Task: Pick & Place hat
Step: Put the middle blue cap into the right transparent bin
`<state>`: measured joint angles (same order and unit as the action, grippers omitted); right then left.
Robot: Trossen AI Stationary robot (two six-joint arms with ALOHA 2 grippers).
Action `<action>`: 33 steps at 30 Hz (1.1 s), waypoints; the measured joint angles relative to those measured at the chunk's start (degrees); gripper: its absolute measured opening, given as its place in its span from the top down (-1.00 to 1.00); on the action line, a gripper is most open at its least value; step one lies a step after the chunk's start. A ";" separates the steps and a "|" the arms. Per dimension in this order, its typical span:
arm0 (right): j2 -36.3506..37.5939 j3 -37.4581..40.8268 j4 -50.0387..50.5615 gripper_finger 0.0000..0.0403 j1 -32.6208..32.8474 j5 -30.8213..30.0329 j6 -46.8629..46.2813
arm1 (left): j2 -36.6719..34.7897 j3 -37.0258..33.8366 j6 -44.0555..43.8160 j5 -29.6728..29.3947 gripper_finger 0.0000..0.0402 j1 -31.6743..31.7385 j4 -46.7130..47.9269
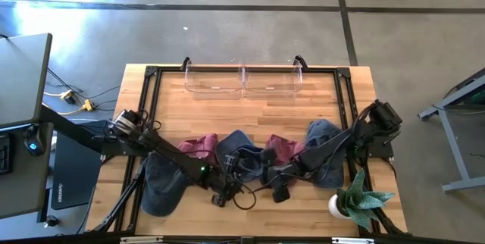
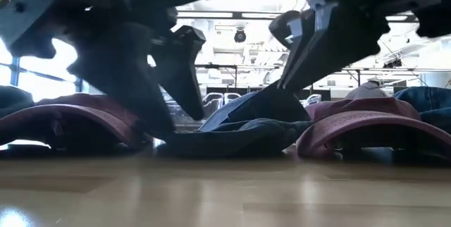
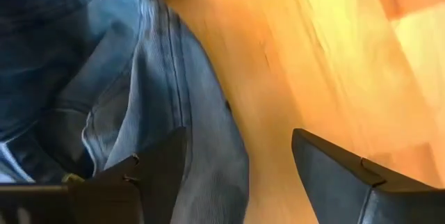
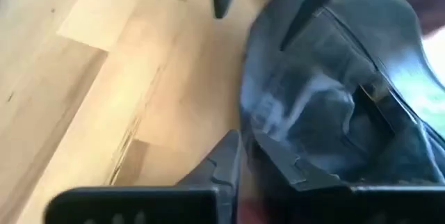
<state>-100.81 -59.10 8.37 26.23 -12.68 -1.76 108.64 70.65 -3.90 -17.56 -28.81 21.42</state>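
Observation:
A blue denim hat lies at the table's middle between two maroon hats. It rests on the wood by its near edge. My left gripper is open. One of its fingers stands over the hat's denim, the other over bare wood. My right gripper comes from the right and is shut on the same hat. My left gripper has one finger right above the denim; whether it touches the cloth I cannot tell. My right gripper pinches an edge of the denim hat between its fingers, slanting down from the table's right. The cloth rises to a peak at the fingertips, while the hat's other parts lie on the table.
A dark blue hat lies near the left front and another blue hat at the right. Two clear bins stand along the far edge. A potted plant stands at the near right corner.

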 joint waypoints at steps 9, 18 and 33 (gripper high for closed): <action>-6.08 -0.01 -2.21 0.29 0.03 -5.31 10.71 | 3.31 -0.37 0.98 -8.21 -0.22 -1.17 -1.40; -7.52 -0.08 0.19 0.21 0.05 -10.78 15.30 | 7.03 1.61 -0.42 -13.39 0.05 -1.35 -2.05; -7.59 -0.08 0.58 0.89 0.07 -4.33 15.81 | 7.27 10.49 4.37 -7.79 0.97 -1.17 14.14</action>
<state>-108.40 -59.18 8.95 26.30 -17.01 14.04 115.91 81.14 0.48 -25.35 -29.98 35.56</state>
